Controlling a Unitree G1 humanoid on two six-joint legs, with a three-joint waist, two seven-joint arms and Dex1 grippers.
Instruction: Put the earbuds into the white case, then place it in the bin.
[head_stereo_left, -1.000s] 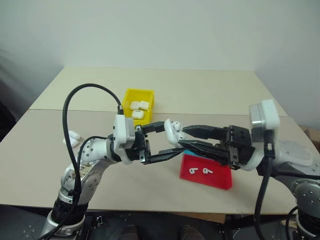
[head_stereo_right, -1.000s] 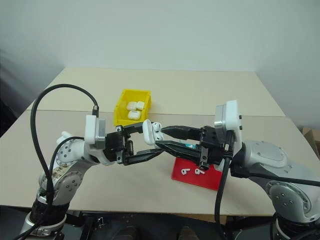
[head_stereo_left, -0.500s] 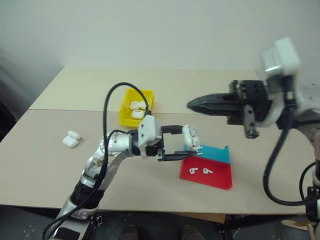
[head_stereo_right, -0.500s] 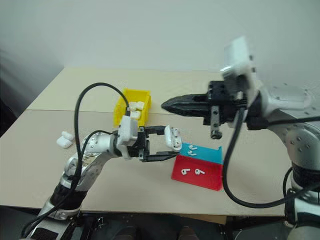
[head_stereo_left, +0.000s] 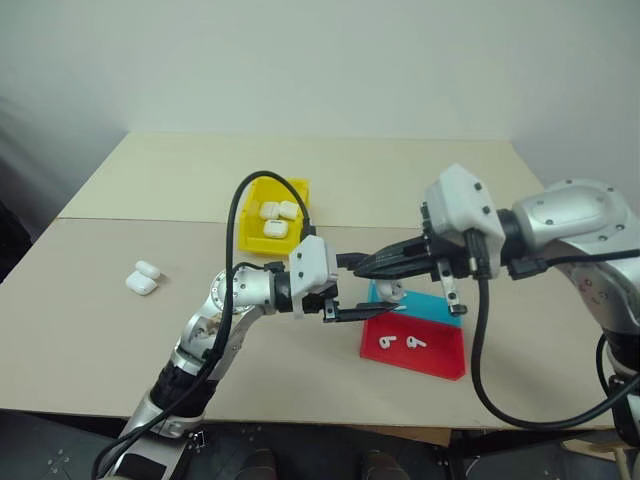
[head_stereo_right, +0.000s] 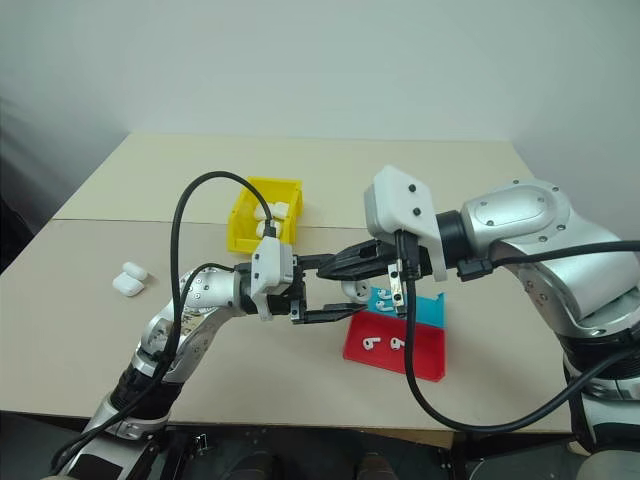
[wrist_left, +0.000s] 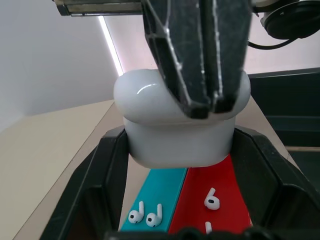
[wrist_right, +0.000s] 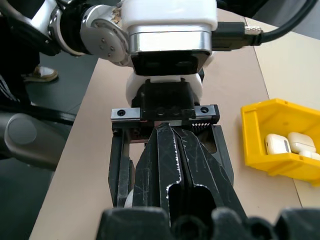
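Observation:
My left gripper (head_stereo_left: 383, 290) grips the white case (wrist_left: 175, 135) and holds it level above the tray, with its lid down. The right gripper (head_stereo_left: 362, 268) is shut, and its tips rest on top of the case's lid. Two earbuds (wrist_left: 146, 216) lie on the tray's blue part and two more earbuds (head_stereo_left: 400, 342) on its red part. The yellow bin (head_stereo_left: 250, 215) stands behind the left arm, with several white cases (head_stereo_left: 275, 215) inside.
A flat red-and-blue tray (head_stereo_left: 440, 358) lies below the grippers near the table's front edge. At the left of the table two more white cases (head_stereo_left: 143, 277) lie together. A black cable loops over the left arm.
The right gripper shut, swung up and away, then came back down with its tips on the case. My left gripper carried the case to the right and lower, over the tray.

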